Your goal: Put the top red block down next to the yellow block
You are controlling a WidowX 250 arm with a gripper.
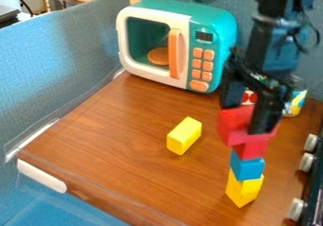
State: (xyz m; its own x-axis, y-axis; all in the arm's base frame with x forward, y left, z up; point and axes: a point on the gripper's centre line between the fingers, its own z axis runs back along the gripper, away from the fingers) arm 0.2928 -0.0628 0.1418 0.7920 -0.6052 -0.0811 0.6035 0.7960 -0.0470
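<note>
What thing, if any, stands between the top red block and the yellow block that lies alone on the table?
Nothing visible stands between the top red block, held by the gripper, and the lone yellow block to its left in the view. The blue block is below, in the stack.

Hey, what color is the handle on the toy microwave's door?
The handle is orange; it shows best in the camera view, on the microwave's white-framed door.

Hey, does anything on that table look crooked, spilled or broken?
Nothing looks spilled or broken. The one slightly odd spot is the stack: the top red block, at the gripper, juts out left past the lower red block, so it looks off-centre.
</note>
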